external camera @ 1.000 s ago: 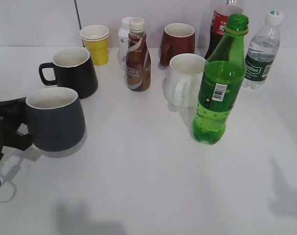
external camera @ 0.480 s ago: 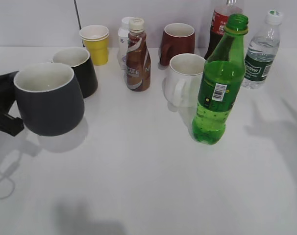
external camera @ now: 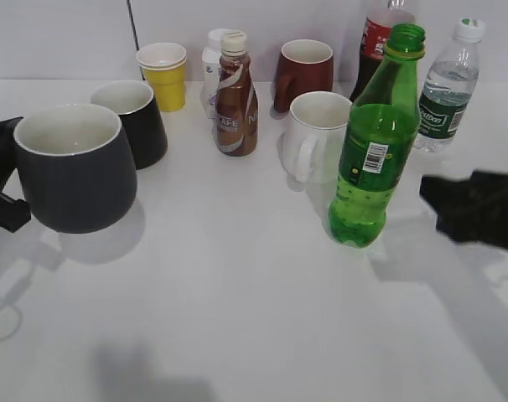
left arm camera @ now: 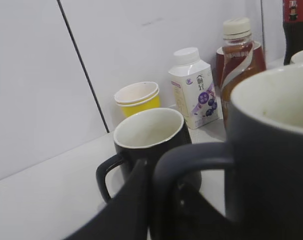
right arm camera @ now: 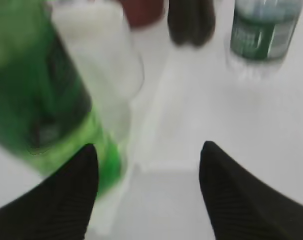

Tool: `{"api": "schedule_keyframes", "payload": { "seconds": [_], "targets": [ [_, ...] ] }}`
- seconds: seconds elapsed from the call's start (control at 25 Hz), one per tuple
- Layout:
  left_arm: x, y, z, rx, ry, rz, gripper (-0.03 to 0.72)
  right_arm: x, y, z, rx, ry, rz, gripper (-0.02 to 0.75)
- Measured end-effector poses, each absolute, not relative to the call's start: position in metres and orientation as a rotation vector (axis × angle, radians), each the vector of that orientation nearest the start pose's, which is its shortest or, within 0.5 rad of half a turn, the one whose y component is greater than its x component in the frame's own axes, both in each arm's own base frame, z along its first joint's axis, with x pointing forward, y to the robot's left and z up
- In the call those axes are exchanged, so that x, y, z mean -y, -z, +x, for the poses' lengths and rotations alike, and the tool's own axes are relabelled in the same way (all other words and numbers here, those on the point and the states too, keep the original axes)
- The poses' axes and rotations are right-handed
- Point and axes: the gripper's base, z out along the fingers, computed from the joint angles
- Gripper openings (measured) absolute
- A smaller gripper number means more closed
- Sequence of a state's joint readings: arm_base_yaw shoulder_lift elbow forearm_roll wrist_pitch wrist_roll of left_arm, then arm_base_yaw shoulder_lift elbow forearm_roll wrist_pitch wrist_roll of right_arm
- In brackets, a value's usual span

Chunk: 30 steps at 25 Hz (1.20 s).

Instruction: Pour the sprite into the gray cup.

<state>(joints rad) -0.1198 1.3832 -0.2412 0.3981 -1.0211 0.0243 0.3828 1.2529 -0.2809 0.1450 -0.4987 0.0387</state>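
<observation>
The upright sprite (external camera: 374, 142) is being faced from its right by the spread right gripper (right arm camera: 146, 165); the gray cup (external camera: 74, 167) is being pinched by the left gripper (left arm camera: 156, 200).

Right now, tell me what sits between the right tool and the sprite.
Nothing: in the exterior view only bare white table separates the right tool from the sprite; its jaws stand open.

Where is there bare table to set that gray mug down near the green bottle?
Bare table runs across the front, between the gray cup and the sprite. The back row is crowded: black mug, coffee bottle, white mug.
</observation>
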Motion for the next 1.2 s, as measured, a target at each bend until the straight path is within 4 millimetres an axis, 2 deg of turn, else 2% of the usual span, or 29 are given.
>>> {"api": "schedule_keyframes", "payload": {
  "seconds": [0.12, 0.24, 0.4, 0.48, 0.6, 0.72, 0.88, 1.2],
  "targets": [
    [0.055, -0.194, 0.209, -1.549, 0.184, 0.545, 0.048, -0.067, -0.175, 0.176, -2.028, -0.297, -0.149, 0.470],
    [0.056, -0.194, 0.209, -1.550, 0.184, 0.546, 0.048, -0.061, -0.171, 0.155, -2.033, -0.314, -0.170, 0.470],
    [0.056, -0.194, 0.209, -1.550, 0.184, 0.546, 0.048, -0.069, -0.187, 0.146, -1.866, -0.363, -0.322, 0.470],
    [0.056, -0.194, 0.209, -1.550, 0.184, 0.546, 0.048, -0.075, -0.189, 0.146, -1.812, -0.375, -0.418, 0.470],
    [0.056, -0.194, 0.209, -1.550, 0.184, 0.547, 0.048, -0.082, -0.177, 0.152, -1.841, -0.378, -0.488, 0.494],
    [0.056, -0.194, 0.209, -1.550, 0.184, 0.547, 0.048, -0.091, -0.167, 0.160, -1.793, -0.408, -0.535, 0.574],
    [0.056, -0.194, 0.209, -1.550, 0.184, 0.547, 0.048, -0.096, -0.149, 0.181, -1.804, -0.406, -0.443, 0.645],
    [0.056, -0.194, 0.209, -1.550, 0.184, 0.547, 0.048, -0.115, -0.114, 0.213, -1.824, -0.457, -0.438, 0.659]
  ]
}}
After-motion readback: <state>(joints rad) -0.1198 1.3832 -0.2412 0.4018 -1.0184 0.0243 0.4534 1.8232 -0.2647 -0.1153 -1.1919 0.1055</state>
